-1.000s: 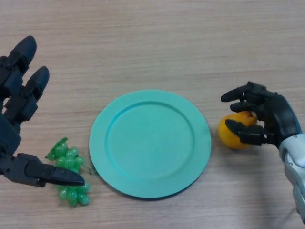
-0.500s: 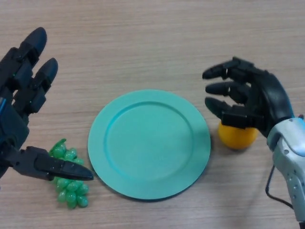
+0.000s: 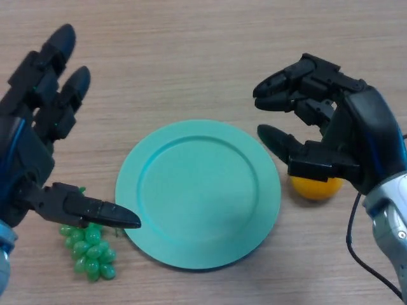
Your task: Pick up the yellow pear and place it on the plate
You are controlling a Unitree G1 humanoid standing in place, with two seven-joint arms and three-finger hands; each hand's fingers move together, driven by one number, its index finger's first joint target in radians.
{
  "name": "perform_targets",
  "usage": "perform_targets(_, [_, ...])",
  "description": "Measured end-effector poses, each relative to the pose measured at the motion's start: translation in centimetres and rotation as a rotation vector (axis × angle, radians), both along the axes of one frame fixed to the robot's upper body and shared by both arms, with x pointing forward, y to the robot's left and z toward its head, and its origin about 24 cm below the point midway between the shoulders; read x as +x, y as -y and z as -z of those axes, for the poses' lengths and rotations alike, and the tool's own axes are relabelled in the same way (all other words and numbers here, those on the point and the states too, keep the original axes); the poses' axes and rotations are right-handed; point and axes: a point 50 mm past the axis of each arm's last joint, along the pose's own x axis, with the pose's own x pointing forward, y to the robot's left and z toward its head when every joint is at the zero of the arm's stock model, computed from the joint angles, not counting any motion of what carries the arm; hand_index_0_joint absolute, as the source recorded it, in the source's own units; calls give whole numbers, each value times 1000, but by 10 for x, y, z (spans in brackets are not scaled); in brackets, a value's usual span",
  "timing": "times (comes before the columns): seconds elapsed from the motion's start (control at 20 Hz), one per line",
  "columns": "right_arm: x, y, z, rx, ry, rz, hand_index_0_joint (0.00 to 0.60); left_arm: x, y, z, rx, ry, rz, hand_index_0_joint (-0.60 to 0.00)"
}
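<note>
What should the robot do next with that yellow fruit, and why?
Probably lower the right hand back onto the yellow pear and close around it. The hand hangs open above the fruit, which sits on the table just right of the empty plate, not yet held.

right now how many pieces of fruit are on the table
2: a yellow pear right of the plate, partly hidden under the right robot hand, and green grapes left of the plate.

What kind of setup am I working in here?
Probably a lab tabletop test bench: a bare wood-grain table holding only a teal plate, toy-like green grapes and a yellow fruit.
</note>
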Motion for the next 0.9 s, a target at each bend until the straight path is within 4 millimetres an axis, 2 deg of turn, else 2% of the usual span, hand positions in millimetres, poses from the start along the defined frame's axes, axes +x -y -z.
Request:
perform_targets(0.3, [-17, 0, -16, 25, 42, -36, 600, 10, 9, -2, -2, 2, 22, 0])
perform_targets(0.5, [-19, -1, -26, 12, 82, -46, 600, 10, 9, -2, 0, 0, 24, 0])
perform_targets(0.7, [-16, 1, -27, 3, 85, -32, 600, 10, 9, -2, 0, 0, 24, 0])
perform_targets(0.9, [-5, 7, -25, -43, 133, 34, 600, 10, 9, -2, -3, -2, 25, 0])
